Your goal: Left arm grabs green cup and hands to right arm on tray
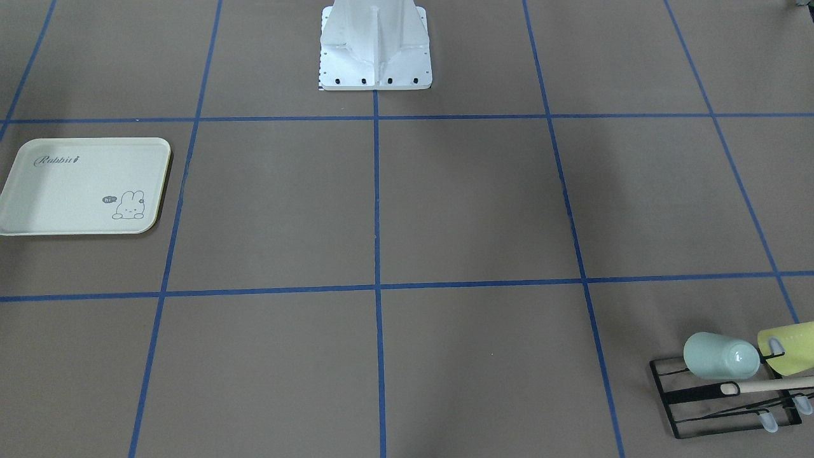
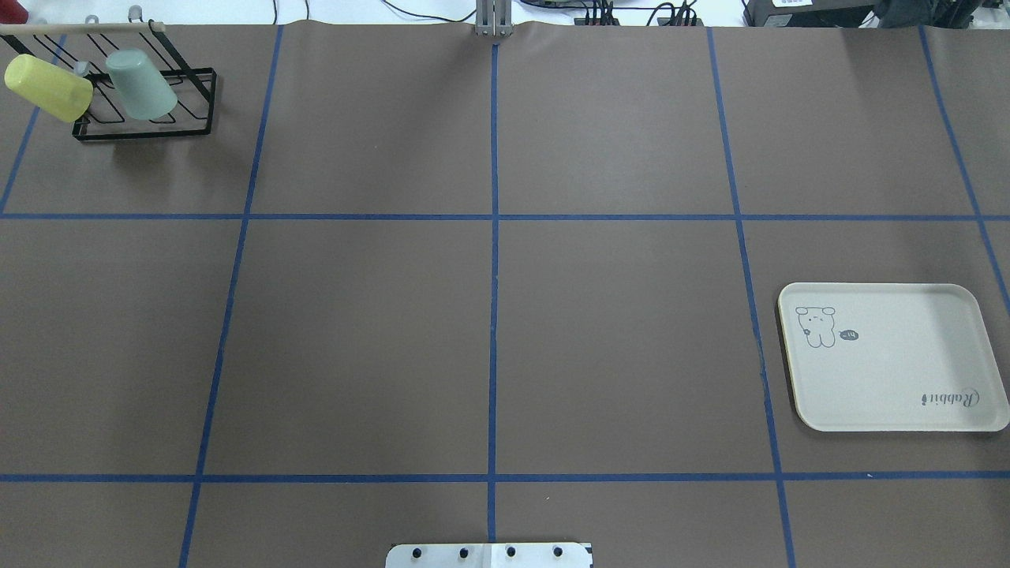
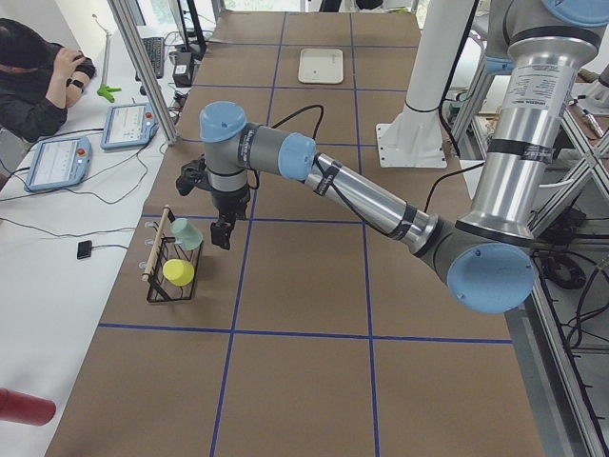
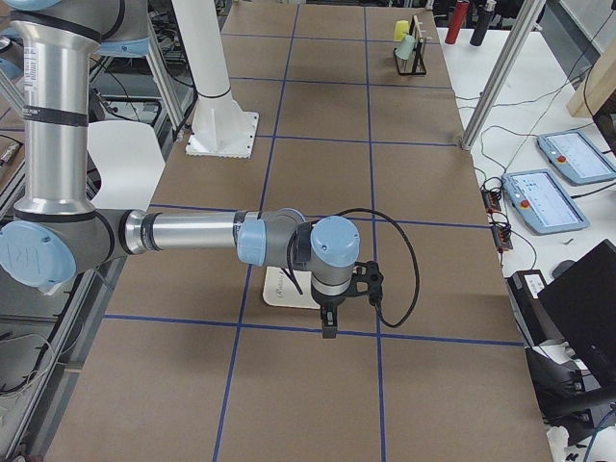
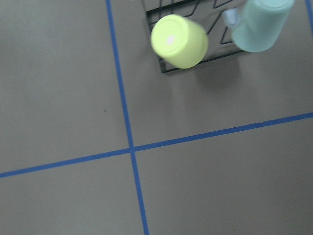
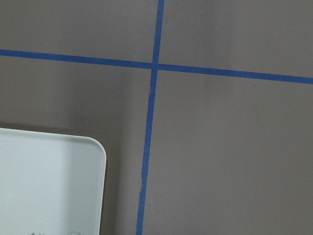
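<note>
On the black rack (image 1: 690, 393) the green cup (image 1: 715, 356) waits, not grabbed yet, and our jaws stand wide open.

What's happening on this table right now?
Nothing is picked up yet. The green cup sits tipped on the black wire rack beside the yellow-green cup. The left gripper hangs high above the table. The right gripper hovers by the tray, which has nothing on it. Both grippers are open.
</note>
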Robot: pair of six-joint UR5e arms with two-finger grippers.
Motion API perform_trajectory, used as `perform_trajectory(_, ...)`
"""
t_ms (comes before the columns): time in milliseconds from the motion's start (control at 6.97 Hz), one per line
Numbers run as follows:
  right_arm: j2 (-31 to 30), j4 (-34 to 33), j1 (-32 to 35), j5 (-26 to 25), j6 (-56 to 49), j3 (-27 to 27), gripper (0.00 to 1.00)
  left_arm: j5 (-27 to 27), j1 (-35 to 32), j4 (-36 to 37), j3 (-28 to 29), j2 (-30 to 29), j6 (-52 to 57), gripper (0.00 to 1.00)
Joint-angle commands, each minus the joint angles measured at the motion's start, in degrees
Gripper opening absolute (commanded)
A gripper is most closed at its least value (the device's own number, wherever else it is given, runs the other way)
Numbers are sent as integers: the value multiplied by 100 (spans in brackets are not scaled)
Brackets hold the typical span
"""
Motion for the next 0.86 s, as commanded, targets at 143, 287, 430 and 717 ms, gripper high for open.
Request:
perform_trajectory(143,3,0,0,4,-25,0,100,42,456,-2281,594,-51,-2437,100)
perform_trajectory(287,3,0,0,4,-26,0,100,199,648,-2897,789,-86,-3438,100)
perform_trajectory(430,-6,0,0,13,-17,0,100,1114,1085,-3381,799,-43,-4292,100)
perform_trajectory(717,-6,0,0,4,-17,0,100,2226,1694,-3509,817,-78,-5036,100)
